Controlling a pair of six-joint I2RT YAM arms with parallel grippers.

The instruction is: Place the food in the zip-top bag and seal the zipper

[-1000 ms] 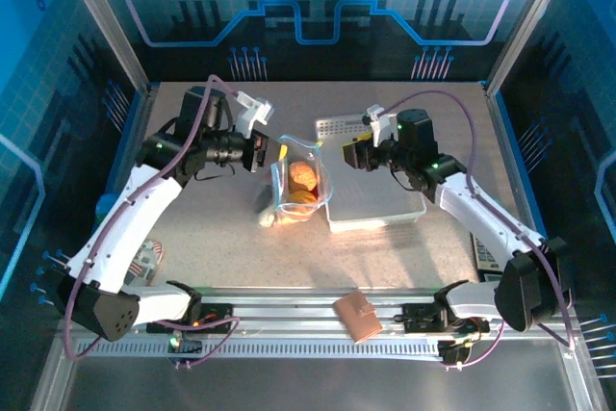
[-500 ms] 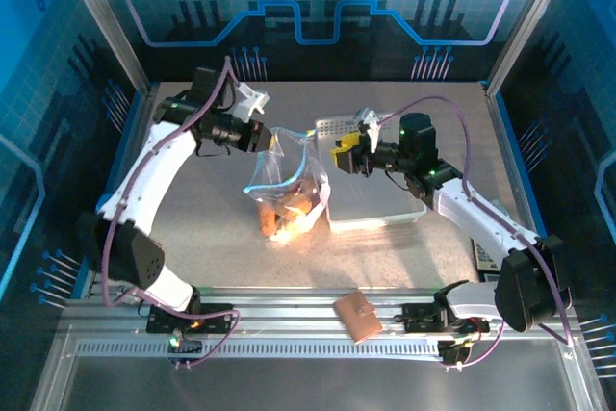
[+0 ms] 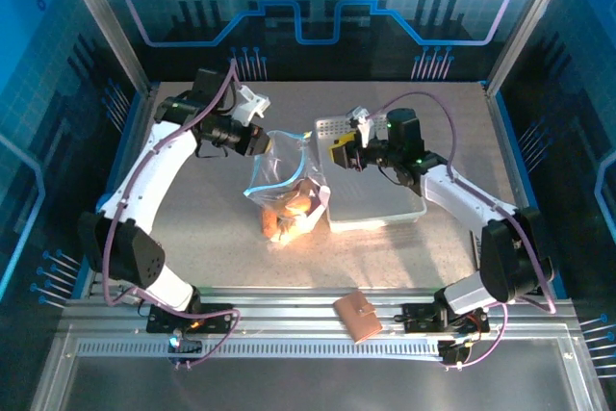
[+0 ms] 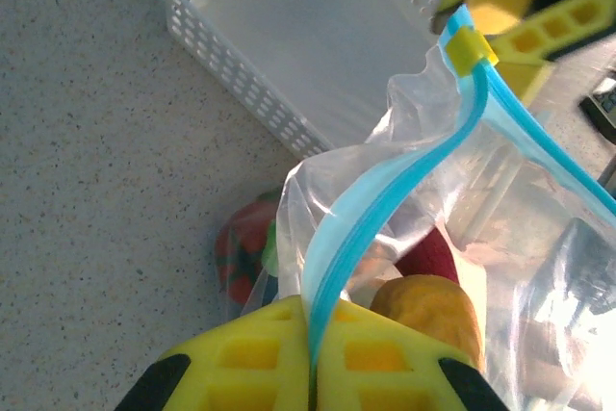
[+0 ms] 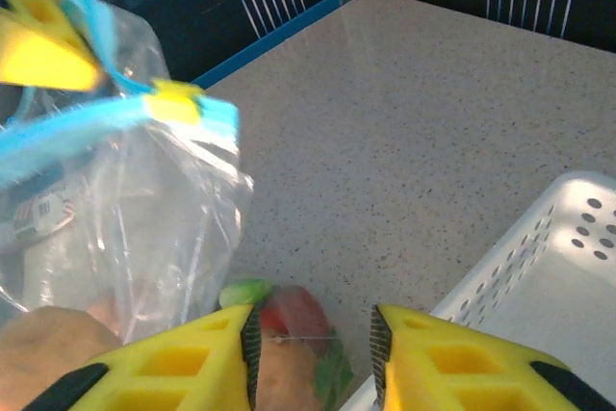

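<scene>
The zip-top bag (image 3: 281, 172) hangs upright over the table, its lower part resting on it, with the food (image 3: 292, 211) bunched at the bottom. My left gripper (image 4: 322, 329) is shut on the near end of the blue zipper (image 4: 404, 175), which runs up to a yellow slider (image 4: 469, 49). Inside lie a red and green piece (image 4: 243, 243), an orange piece (image 4: 430, 307) and a dark red piece (image 4: 430, 257). My right gripper (image 5: 313, 346) stands open by the bag's far end, just below the slider (image 5: 178, 99), with nothing between its fingers.
A white perforated basket (image 3: 385, 207) stands right of the bag, under my right arm. A brown wallet (image 3: 358, 317) lies on the rail at the near edge. Bare table stretches to the left of the bag and behind it.
My left gripper has lowered the bag's mouth, and the bag hangs upright. My right gripper has moved left toward the slider end, its jaws narrower than before.
</scene>
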